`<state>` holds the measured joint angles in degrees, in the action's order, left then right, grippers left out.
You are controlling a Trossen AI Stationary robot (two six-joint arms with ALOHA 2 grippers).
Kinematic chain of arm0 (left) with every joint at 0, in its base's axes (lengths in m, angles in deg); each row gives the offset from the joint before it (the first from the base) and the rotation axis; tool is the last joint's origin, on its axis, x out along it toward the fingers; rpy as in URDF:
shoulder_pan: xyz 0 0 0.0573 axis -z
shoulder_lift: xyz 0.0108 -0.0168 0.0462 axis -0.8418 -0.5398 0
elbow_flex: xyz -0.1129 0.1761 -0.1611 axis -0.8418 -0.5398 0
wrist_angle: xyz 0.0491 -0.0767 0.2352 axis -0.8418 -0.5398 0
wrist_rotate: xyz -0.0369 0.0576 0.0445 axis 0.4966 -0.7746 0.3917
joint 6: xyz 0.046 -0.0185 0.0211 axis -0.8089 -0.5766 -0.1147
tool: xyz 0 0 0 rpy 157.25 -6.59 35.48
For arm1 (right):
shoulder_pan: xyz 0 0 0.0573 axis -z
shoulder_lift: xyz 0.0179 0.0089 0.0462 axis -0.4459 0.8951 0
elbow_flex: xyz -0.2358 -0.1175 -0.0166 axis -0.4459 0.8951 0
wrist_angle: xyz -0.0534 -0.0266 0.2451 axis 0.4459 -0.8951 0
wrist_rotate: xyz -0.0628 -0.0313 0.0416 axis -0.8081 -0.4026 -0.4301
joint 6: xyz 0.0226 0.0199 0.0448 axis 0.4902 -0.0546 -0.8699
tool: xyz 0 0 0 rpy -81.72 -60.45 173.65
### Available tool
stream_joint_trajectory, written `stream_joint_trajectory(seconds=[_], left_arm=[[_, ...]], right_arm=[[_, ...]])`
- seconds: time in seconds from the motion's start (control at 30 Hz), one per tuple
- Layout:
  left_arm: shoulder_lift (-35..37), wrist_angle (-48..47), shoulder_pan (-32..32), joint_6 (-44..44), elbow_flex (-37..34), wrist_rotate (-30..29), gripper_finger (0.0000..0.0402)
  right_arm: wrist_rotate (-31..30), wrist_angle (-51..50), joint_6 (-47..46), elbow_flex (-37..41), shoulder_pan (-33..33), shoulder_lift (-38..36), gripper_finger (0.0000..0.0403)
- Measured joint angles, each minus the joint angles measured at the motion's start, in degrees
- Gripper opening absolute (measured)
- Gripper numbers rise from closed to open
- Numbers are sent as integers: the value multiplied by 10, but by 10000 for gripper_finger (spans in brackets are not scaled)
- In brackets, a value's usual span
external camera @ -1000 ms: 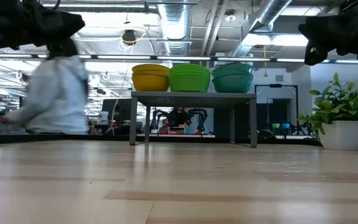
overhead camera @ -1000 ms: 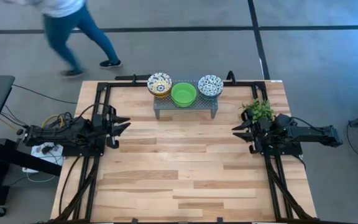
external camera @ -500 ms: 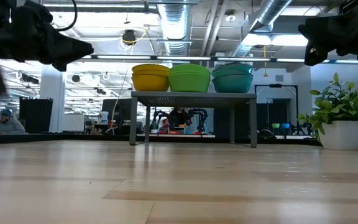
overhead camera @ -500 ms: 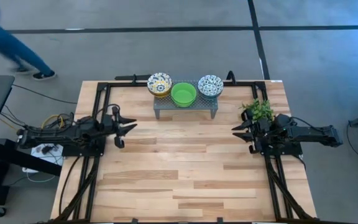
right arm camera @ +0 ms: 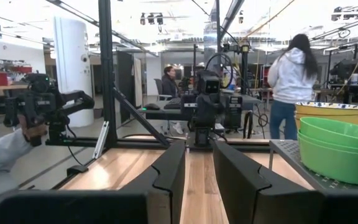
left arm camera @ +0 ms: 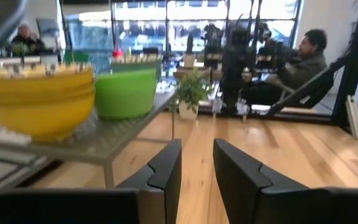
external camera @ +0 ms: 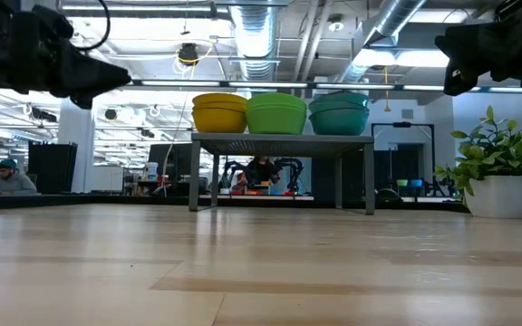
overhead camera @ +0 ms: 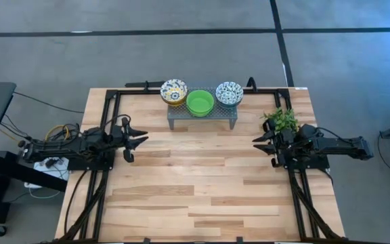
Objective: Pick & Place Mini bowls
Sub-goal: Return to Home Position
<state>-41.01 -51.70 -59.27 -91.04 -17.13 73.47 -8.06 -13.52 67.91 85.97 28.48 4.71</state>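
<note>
Three short stacks of mini bowls stand side by side on the grey perforated rack (overhead camera: 202, 116) at the table's far edge. They are a yellow-toned stack (overhead camera: 174, 91), a plain green one (overhead camera: 200, 102) and a blue-patterned one (overhead camera: 229, 93). In the low view they show as yellow (external camera: 219, 113), green (external camera: 275, 113) and teal (external camera: 338, 113). My left gripper (overhead camera: 143, 136) hovers open over the table's left side, pointing across the table, with the yellow bowls (left arm camera: 39, 102) close ahead to its left. My right gripper (overhead camera: 256, 144) waits open over the right side, beside the plant.
A small potted plant (overhead camera: 281, 120) stands at the right edge, just beyond my right arm. Black frame rails (overhead camera: 110, 102) run along the left, right and far sides. Bare wood (overhead camera: 202, 176) lies between the arms and the rack. People sit and stand in the room behind.
My left gripper has moved a little toward the table's right, nearer the rack, staying above the table. A person who was walking beyond the far left corner has left the high view. The bowls and my right arm have kept still.
</note>
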Motion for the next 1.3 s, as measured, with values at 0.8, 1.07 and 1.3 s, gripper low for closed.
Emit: stream_joint_trajectory(seconds=[0.8,1.07,1.3], left_arm=[[-35,-37,0,-25,0,30,94],[-46,-37,0,-25,0,30,94],[-46,-33,0,-25,0,30,94]], right_arm=[[0,0,0,0,0,0,81],[0,0,0,0,0,0,81],[0,0,0,0,0,0,81]])
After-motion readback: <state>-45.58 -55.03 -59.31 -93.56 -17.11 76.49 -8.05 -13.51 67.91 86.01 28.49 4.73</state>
